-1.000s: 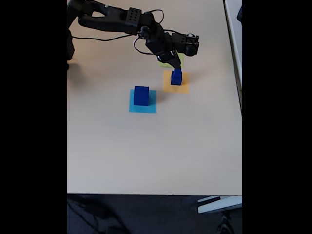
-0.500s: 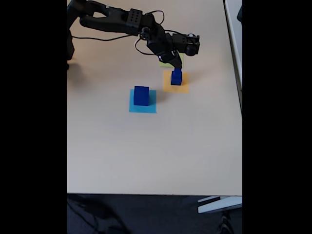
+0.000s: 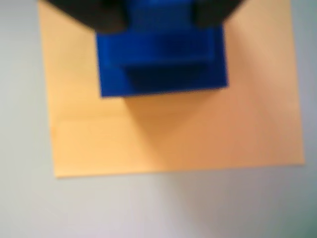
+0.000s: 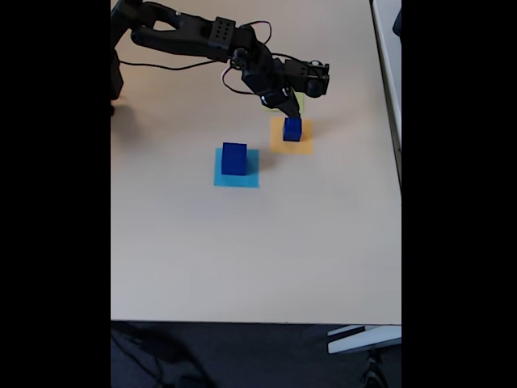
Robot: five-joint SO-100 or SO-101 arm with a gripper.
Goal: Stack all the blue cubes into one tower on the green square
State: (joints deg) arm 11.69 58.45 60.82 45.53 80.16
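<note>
Two dark blue solid cubes [image 3: 161,64] sit stacked on the flat orange paper square [image 3: 173,134]; my black pincer [image 3: 159,12] clamps the smaller top one, to set it down on the lower one.

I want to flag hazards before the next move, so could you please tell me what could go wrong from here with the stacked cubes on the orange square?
1. In the wrist view the hand straddles the small dark blue cube atop a wider dark blue cube; a skewed lift could drag or tip the lower one.
2. The flat orange paper square might slide if that cube is nudged.
3. In the fixed view the pale yellow-green square lies largely beneath the arm, so placement may be poorly seen.
</note>
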